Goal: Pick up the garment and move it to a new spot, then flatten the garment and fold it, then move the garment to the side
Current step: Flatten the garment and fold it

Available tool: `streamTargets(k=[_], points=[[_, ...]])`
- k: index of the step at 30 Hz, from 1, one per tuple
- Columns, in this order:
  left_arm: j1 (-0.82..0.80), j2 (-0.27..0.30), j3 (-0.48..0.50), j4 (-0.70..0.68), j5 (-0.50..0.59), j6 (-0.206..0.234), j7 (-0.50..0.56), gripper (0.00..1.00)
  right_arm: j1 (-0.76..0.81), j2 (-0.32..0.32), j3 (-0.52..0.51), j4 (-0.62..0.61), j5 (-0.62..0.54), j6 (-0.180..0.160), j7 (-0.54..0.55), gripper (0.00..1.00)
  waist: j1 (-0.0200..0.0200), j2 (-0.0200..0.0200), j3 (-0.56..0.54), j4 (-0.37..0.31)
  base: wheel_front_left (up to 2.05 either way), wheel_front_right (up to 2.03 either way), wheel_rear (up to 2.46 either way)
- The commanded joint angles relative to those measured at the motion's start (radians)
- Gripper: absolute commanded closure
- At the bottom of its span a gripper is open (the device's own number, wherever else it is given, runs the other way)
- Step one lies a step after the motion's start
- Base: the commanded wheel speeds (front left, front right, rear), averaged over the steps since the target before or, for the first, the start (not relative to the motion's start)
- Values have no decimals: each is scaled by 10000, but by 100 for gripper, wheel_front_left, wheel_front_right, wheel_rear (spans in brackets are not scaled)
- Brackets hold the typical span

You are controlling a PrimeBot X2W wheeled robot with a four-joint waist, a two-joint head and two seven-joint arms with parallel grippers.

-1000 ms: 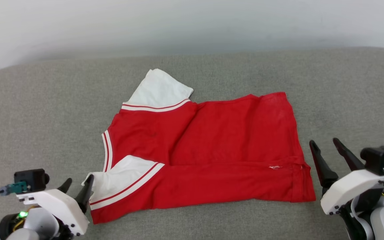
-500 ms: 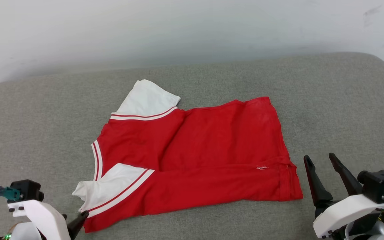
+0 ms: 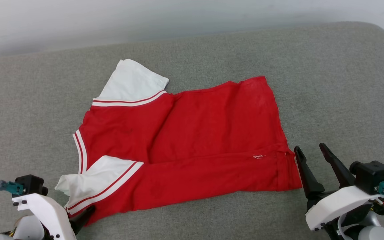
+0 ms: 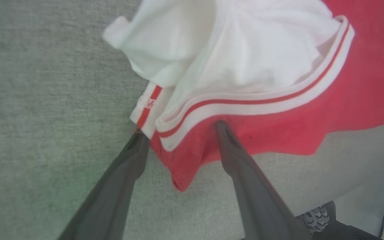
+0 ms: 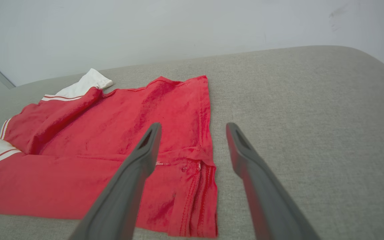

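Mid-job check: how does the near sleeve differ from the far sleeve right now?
The far sleeve lies flat and spread; the near sleeve is rumpled at its tip. The near sleeve sits at the open left tool; the far sleeve has no tool near it. Both are white with red-striped trim.

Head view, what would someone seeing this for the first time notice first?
The bright red shirt with white sleeves, lying spread across the middle of the grey cushion. Next come the two open grippers flanking it: the left gripper is at the shirt's near sleeve corner, a finger on either side, and the right gripper sits just off the hem at the right.
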Motion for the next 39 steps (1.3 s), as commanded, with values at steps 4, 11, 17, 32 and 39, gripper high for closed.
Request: streamTargets(k=[4, 11, 17, 32, 39], points=[[-242, -387, -471, 571, -91, -391, 265, 71, -151, -39, -16, -29, 41, -4, 84, 0, 0, -1, 250, -24, 0, 0, 0], [-298, -484, -570, 722, 52, -760, -90, 100, 36, -177, -234, 49, 338, -4, 740, 0, 0, -1, 95, 94, 0, 0, 0], [-145, -285, -257, 76, 200, -765, -611, 100, 135, -859, -221, 345, 1163, -4, 2323, 0, 0, -1, -180, 254, 0, 0, 0], [-237, 232, -70, -2012, 727, -274, -729, 100, -1414, -1876, 968, 1351, 2140, -4, 5742, 0, 0, -1, 501, 703, 0, 0, 0], [-366, 78, -151, -2018, 777, -241, -838, 100, -1908, -1856, 1960, 2306, 2545, -1, 6257, 0, 0, -1, 671, 812, 0, 0, 0]])
